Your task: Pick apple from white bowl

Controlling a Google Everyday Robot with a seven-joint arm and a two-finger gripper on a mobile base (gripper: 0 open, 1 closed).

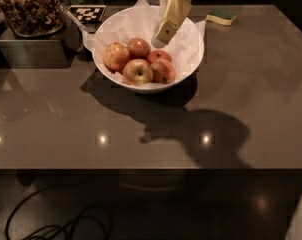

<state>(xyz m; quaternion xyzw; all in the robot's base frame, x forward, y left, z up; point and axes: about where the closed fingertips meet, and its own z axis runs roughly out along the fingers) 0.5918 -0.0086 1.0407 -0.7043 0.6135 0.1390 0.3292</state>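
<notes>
Gripper (162, 35) over white bowl (156, 87), right of centre, just above small red apples (159, 56); apart or together, cannot tell. Apple (116, 55) at bowl's left. Risk: descending here grabs wrong fruit, snags paper liner (187, 40)

A raised camera looks down across the table (251, 84) toward the gripper (161, 38) above the white bowl (156, 87).

Glossy brown table (261, 69), light glints (102, 139), dark floor (201, 214), cables (51, 228); gripper (161, 39) above table's far side
</notes>
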